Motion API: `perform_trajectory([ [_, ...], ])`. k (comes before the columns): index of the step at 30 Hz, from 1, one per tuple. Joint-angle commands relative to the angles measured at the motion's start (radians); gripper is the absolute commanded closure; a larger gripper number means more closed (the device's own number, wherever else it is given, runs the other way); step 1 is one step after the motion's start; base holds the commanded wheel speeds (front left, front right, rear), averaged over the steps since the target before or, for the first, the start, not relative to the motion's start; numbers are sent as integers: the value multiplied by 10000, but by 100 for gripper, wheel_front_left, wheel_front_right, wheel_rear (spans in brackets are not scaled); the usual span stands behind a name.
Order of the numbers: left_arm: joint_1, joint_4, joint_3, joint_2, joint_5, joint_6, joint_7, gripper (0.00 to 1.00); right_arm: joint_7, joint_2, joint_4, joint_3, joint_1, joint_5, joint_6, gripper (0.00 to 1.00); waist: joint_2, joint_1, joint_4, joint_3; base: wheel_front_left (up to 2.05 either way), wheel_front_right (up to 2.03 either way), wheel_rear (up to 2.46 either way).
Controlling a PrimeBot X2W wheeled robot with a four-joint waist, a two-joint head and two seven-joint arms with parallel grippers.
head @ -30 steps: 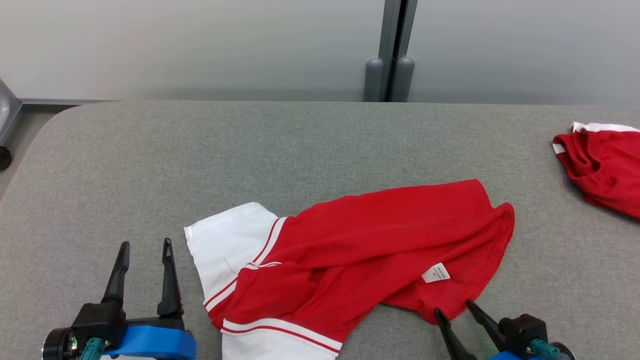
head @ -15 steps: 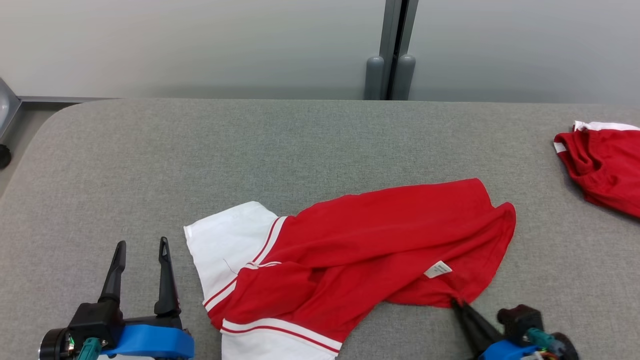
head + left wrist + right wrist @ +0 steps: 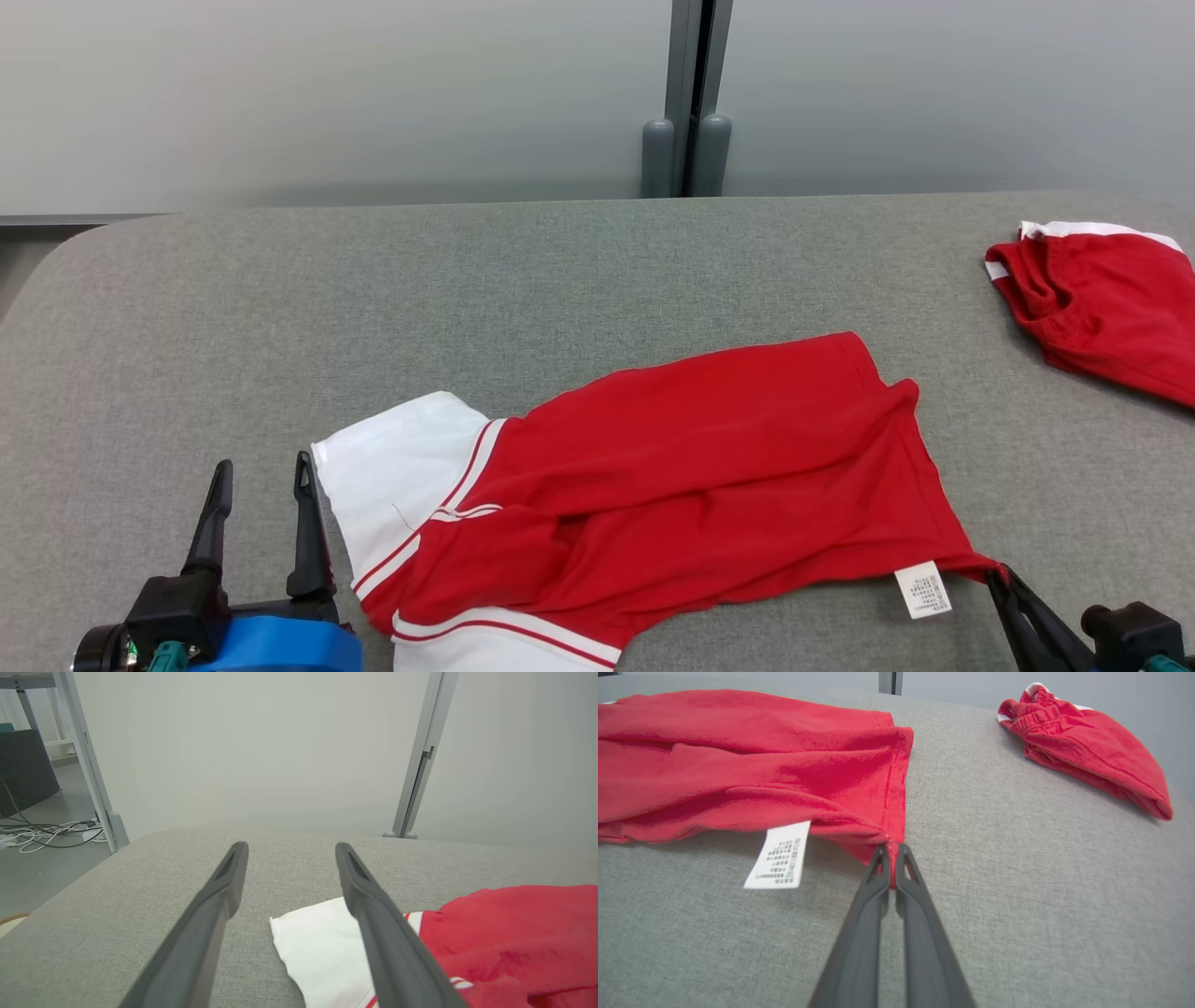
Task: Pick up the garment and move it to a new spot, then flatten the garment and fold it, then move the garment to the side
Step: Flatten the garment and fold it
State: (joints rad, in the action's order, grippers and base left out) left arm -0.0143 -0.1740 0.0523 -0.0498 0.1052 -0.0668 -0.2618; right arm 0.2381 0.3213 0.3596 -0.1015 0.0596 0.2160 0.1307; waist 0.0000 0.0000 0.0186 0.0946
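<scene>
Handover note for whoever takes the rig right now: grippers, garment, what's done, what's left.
Right gripper: shut on the near right corner of the red-and-white garment, beside its care label.
Left gripper: open, holding nothing, just left of the garment's white end.
Garment: lies rumpled on the near half of the grey table. A second red garment sits bunched at the far right.
Done: corner gripped.
Left: flatten, fold, move aside.
</scene>
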Motion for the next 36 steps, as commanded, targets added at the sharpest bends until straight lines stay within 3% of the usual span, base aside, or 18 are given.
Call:
perform_trajectory([
  [1,-13,36,25,-6,-3,41,-45,0,-120,175,-254,-121,162,242,2,60,0,0,-27,0,0,0,0],
  [2,-3,31,46,-3,-11,33,-45,0,-160,297,-431,-141,192,420,2,0,0,0,-50,0,0,0,0],
  [8,-10,-2,194,-6,-101,-90,-45,0,-82,904,-1580,-402,458,1074,2,0,0,0,-124,-53,0,0,0],
  [12,-91,-16,265,-4,-147,-125,-45,0,26,888,-2339,-281,486,1387,2,0,0,0,-164,-108,0,0,0],
  [17,-115,-70,322,-4,-214,-198,-45,0,207,97,-2573,-12,121,1303,3,0,0,0,-134,-176,0,0,0],
  [26,-115,-425,215,-7,-263,-306,-45,0,277,-1645,-1623,474,-504,609,3,0,0,0,101,-198,0,0,0],
  [36,-506,-971,120,-8,-393,-361,-45,0,282,-2325,-1113,810,-63,100,3,0,0,0,216,-480,0,0,0],
])
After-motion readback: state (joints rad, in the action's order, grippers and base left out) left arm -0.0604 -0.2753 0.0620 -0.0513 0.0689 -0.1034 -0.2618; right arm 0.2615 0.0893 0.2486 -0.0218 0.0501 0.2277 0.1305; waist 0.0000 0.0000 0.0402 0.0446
